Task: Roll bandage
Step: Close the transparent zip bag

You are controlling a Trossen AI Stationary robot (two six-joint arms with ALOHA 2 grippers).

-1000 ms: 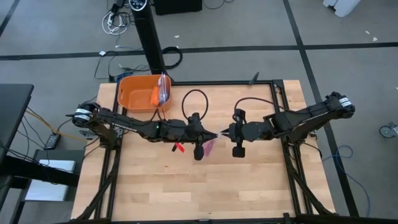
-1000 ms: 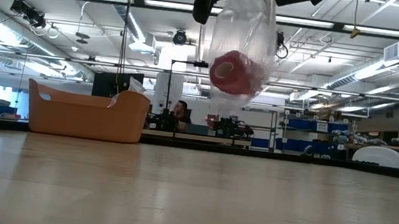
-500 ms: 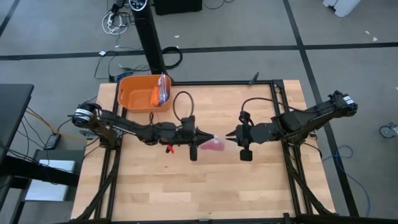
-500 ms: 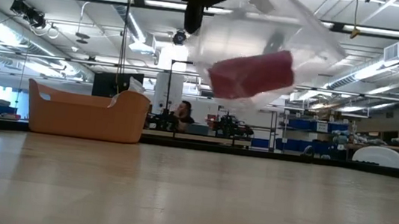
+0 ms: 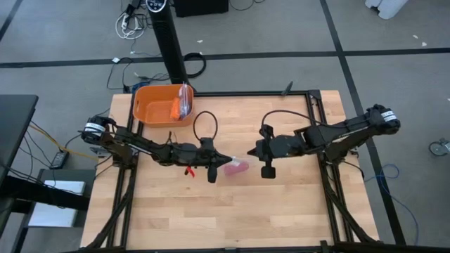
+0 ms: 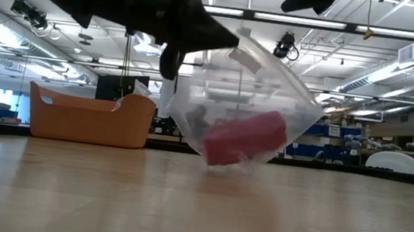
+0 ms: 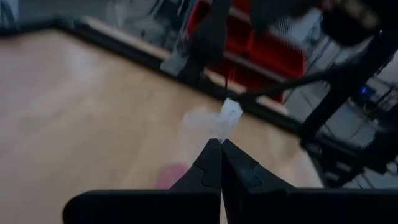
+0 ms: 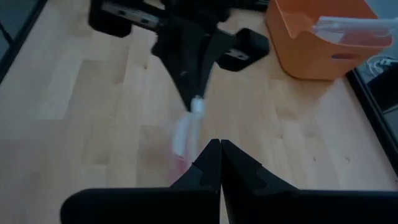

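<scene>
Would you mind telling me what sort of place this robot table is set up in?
Probably a large robotics lab or workshop: the light wooden table stands on a grey floor, long ceiling strip lights run overhead, and shelves with blue storage bins line the back. An orange plastic tub sits on the table.

Both arms reach inward; left gripper (image 5: 223,161) and right gripper (image 5: 251,151) apparently closed.

Magenta bandage (image 6: 244,137), compact roll, tilted, enclosed in clear bag (image 6: 272,92), low over table centre.
</scene>
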